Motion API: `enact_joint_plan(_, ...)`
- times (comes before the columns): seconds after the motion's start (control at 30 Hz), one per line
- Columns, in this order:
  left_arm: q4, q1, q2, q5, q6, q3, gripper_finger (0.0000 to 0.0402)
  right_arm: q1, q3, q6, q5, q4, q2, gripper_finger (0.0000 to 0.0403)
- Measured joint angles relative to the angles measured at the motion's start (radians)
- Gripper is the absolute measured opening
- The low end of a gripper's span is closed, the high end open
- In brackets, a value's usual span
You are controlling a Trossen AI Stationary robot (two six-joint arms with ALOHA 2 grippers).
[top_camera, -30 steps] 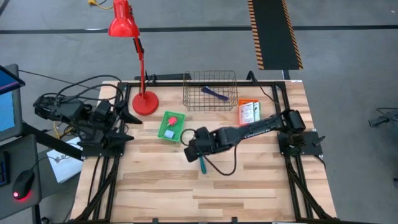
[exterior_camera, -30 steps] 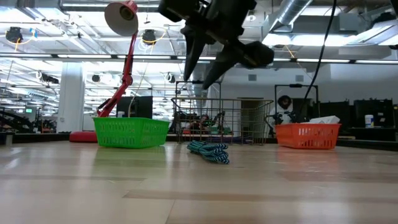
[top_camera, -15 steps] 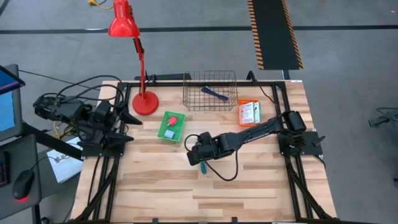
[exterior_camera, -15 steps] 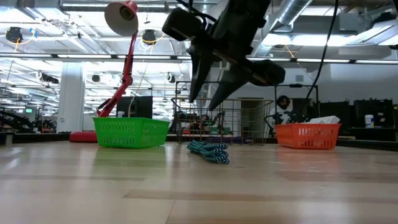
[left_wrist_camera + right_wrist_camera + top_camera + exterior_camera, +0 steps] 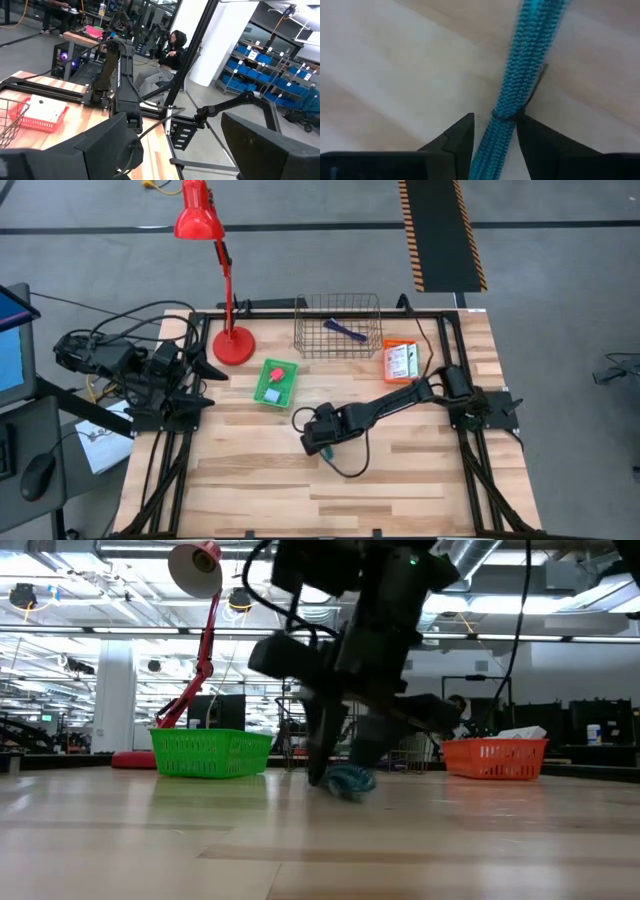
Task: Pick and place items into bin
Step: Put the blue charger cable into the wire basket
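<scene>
Wrist view alone shows right gripper [image 5: 495, 137] open, straddling teal stick [image 5: 522, 85].

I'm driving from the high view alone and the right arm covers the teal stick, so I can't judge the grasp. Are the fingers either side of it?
Observer: Yes. In the right wrist view the teal stick runs between the two fingers of the right gripper, which are open.
Operator: Is it down at the table?
Observer: The low view shows the gripper down at the tabletop, with the stick's teal end beside it.
Operator: And the left arm?
Observer: Its wrist camera looks across the table's far side into the room, where a person sits.
</scene>
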Motion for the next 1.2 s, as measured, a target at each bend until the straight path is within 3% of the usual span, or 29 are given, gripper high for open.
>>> enact_joint_plan(0.3, 0.001, 0.000, 0.000, 0.000, -0.012, 0.000, 0.0314, 0.002, 0.015, 0.027, -0.023, -0.027, 0.043, 0.0114)
enact_joint_plan(0.53, 0.000, 0.000, 0.000, 0.000, -0.012, 0.000, 0.0314, -0.006, 0.022, -0.004, -0.020, -0.052, 0.009, 0.0017)
enact_joint_plan(0.67, 0.000, 0.000, 0.000, 0.000, -0.012, 0.000, 0.0314, -0.024, 0.078, -0.043, 0.032, -0.135, -0.006, 0.0024)
enact_joint_plan(1.03, 0.006, 0.000, 0.000, 0.000, -0.012, 0.000, 0.0314, -0.200, 0.402, -0.462, 0.288, -0.542, -0.155, 0.0010)
enact_joint_plan(1.2, 0.014, 0.000, 0.001, -0.012, -0.012, 0.000, 0.0314, -0.358, 0.512, -0.736, 0.301, -0.634, -0.173, 0.0010)
